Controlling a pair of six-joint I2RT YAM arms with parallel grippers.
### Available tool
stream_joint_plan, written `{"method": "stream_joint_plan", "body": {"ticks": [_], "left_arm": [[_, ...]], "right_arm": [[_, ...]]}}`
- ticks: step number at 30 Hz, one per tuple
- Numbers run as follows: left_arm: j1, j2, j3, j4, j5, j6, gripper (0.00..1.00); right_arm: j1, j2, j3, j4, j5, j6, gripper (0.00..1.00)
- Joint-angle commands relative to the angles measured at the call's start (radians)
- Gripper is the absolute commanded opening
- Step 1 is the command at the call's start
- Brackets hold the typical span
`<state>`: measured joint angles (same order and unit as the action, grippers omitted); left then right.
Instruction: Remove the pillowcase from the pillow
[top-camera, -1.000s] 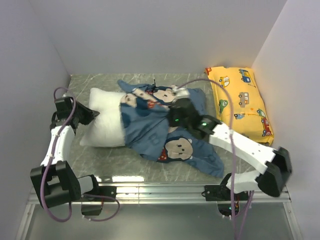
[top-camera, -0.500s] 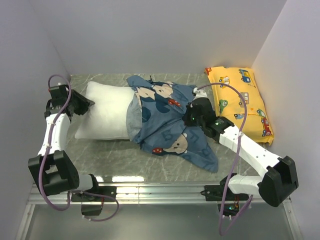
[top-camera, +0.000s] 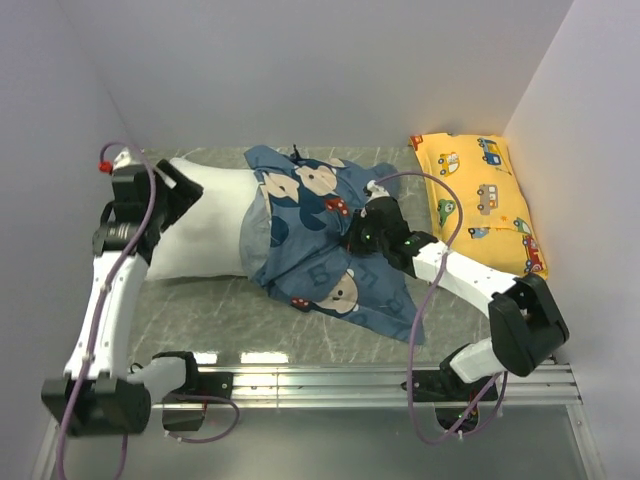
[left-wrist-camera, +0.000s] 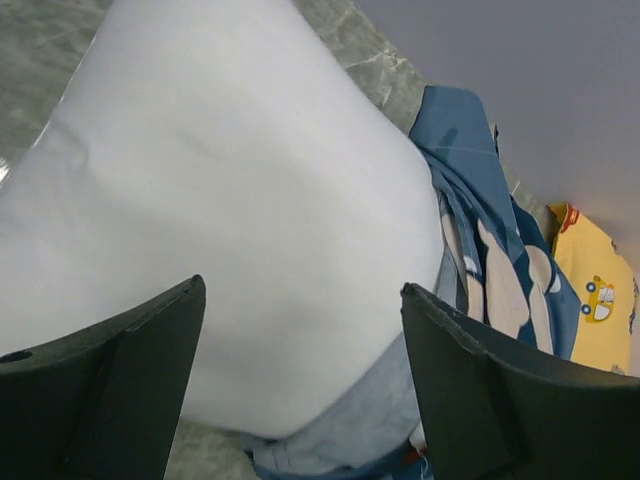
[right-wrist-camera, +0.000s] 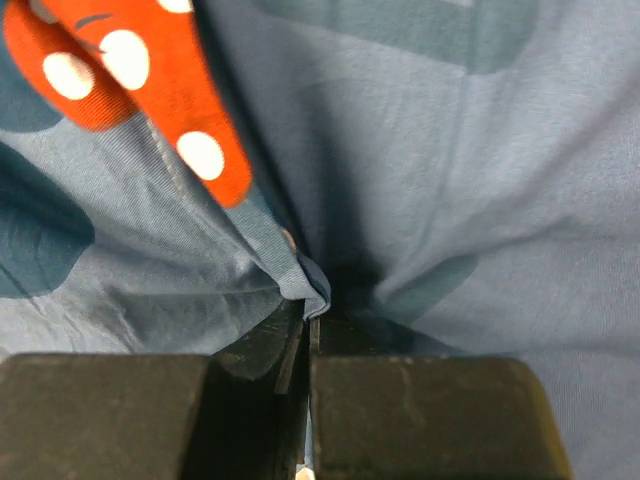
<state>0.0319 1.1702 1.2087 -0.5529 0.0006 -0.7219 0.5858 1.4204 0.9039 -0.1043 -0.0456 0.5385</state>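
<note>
Pillowcase: dusty-blue fabric pillowcase (top-camera: 330, 250) printed with mouse faces, crumpled, loose near-right corner trailing on the table
Inside it: right end of a plump plain white rectangular pillow (top-camera: 205, 225), left half bare
Left gripper (left-wrist-camera: 300, 300): fingers spread wide at the pillow's far-left corner, gripping nothing
Right gripper (right-wrist-camera: 308, 325): pressed together, pinching a pillowcase fold
Surface: grey marbled table (top-camera: 200, 310); yellow car-print cushion (top-camera: 480, 205) far right
Room: plain pale walls (top-camera: 320, 70)

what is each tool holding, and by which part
The right tool pinches a fold of the pillowcase; the left tool is open over the pillow, holding nothing.
</note>
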Motion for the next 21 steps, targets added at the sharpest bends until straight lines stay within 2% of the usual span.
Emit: {"method": "stream_joint_plan", "body": {"ticks": [1, 2, 3, 10, 14, 15, 21], "left_arm": [[0.000, -0.161, -0.092, -0.024, -0.097, -0.089, 0.84], [-0.004, -0.220, -0.122, -0.010, -0.088, -0.100, 0.85], [-0.006, -0.243, -0.182, 0.002, -0.080, -0.123, 0.94], [-0.009, -0.337, -0.426, 0.068, 0.022, -0.218, 0.97], [-0.016, -0.376, -0.587, 0.207, 0.073, -0.292, 0.99], [-0.018, -0.379, -0.651, 0.302, 0.082, -0.304, 0.99], [-0.017, -0.330, -0.816, 0.660, 0.093, -0.405, 0.99]], "right_arm": [[0.014, 0.066, -0.002, 0.086, -0.089, 0.064, 0.00], [0.020, 0.089, 0.003, 0.103, -0.094, 0.072, 0.00], [0.034, 0.101, 0.019, 0.103, -0.092, 0.080, 0.00], [0.040, 0.164, 0.121, 0.083, -0.057, 0.092, 0.00], [0.040, 0.117, 0.119, 0.063, -0.028, 0.087, 0.00], [0.040, 0.111, 0.127, 0.054, -0.025, 0.081, 0.00], [0.040, 0.104, 0.141, 0.017, -0.028, 0.055, 0.01]]}}
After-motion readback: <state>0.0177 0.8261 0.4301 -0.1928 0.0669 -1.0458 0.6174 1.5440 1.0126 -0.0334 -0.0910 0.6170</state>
